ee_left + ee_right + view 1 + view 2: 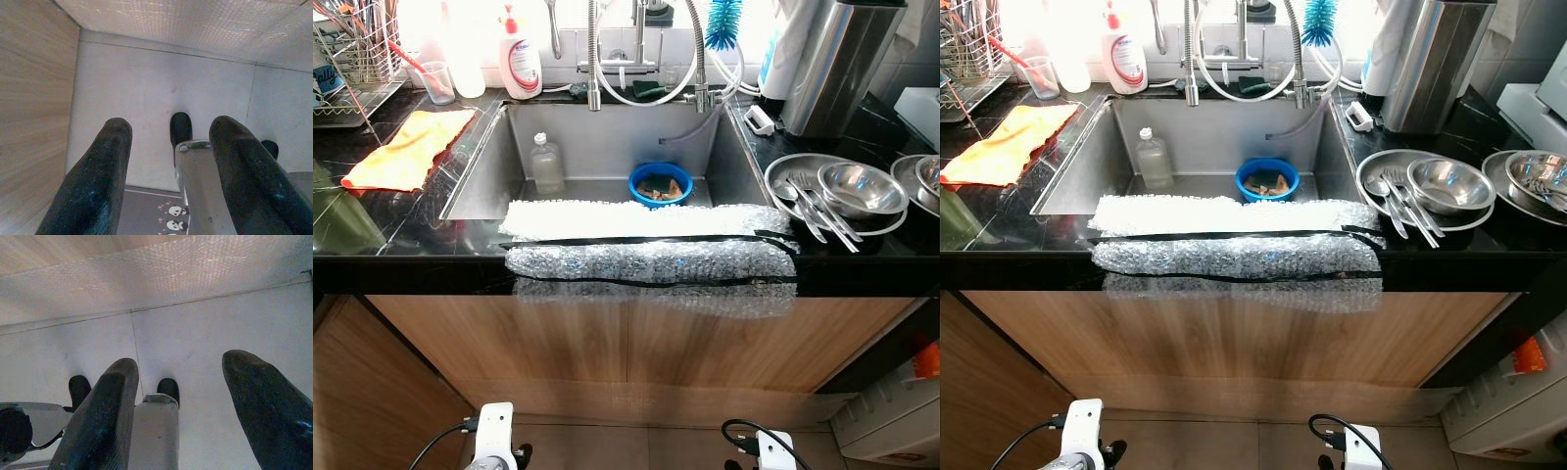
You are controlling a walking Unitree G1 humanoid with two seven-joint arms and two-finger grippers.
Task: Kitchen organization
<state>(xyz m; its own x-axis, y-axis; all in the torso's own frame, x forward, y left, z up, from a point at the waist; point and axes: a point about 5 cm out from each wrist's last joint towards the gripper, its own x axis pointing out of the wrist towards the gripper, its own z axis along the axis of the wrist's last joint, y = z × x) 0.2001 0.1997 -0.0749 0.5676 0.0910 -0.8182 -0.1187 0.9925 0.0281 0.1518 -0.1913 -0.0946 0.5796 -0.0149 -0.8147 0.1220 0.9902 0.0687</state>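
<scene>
A steel sink (607, 137) is set into the black counter (401, 220) ahead of me. In it stand a blue bowl (660, 182) with scraps and a clear bottle (545, 163). To the right, a steel plate (785, 172) carries a steel bowl (862, 188) and several pieces of cutlery (811, 208). On the left lies an orange cloth (409, 147). Both arms hang low in front of the cabinet. My left gripper (171, 127) and right gripper (182, 363) point at the floor, open, nothing between their fingers.
Bubble wrap (646, 245) covers the counter's front edge. A dish rack (352, 59) stands far left, and a soap bottle (521, 57) and the faucet (595, 59) sit behind the sink. A steel bin (832, 69) and another bowl (925, 181) stand on the right. Wooden cabinet doors (626, 343) lie below.
</scene>
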